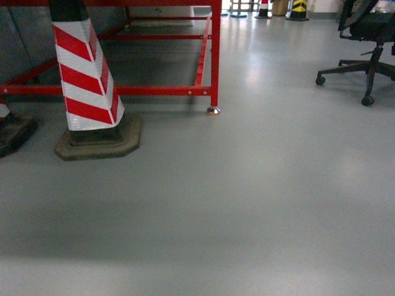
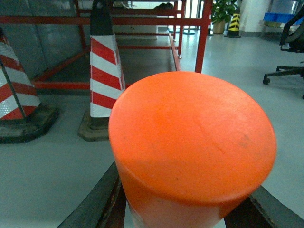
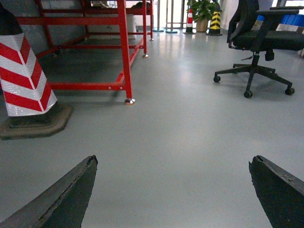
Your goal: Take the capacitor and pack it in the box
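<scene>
The capacitor (image 2: 190, 137), a fat cylinder with a smooth orange end cap and a paler body below, fills the left wrist view. My left gripper (image 2: 185, 211) is shut on it, with a dark finger (image 2: 102, 199) pressed to its left side and the other at its right. In the right wrist view my right gripper (image 3: 173, 164) stands open over bare grey floor, its two dark fingers (image 3: 71, 194) wide apart with nothing between them. Neither gripper shows in the head view. The box is out of view.
A red-and-white striped cone (image 1: 86, 74) on a dark base stands at the left, and a second cone (image 2: 19, 95) beside it. Behind them runs a red steel frame (image 1: 213, 55) with a foot on the floor. A black office chair (image 1: 364, 49) is at the right.
</scene>
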